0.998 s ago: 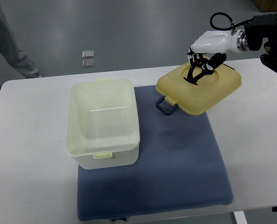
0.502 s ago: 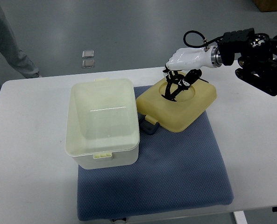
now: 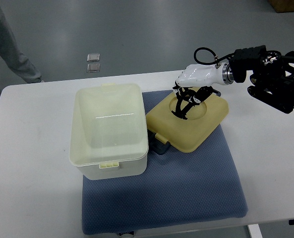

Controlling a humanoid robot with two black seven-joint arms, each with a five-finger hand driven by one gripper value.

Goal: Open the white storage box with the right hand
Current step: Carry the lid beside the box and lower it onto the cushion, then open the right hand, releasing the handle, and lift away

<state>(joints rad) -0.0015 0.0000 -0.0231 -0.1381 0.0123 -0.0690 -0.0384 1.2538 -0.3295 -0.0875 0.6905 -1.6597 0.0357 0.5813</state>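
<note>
The white storage box (image 3: 109, 148) stands open on the left part of the blue mat (image 3: 186, 188), and I can see its bare inside. Its pale yellow lid (image 3: 199, 129) lies tilted to the right of the box, with its grey latch (image 3: 160, 144) close to the box wall. My right hand (image 3: 186, 102) reaches in from the right and has its dark fingers curled into the round recess on top of the lid. No left arm shows.
The mat lies on a white table (image 3: 32, 173). A person's trouser leg (image 3: 8, 44) shows at the top left beyond the table. Two small square plates (image 3: 93, 62) lie on the grey floor behind.
My right hand has carried the lid leftward and down, from over the table's right side to the mat beside the box. The box has stayed put.
</note>
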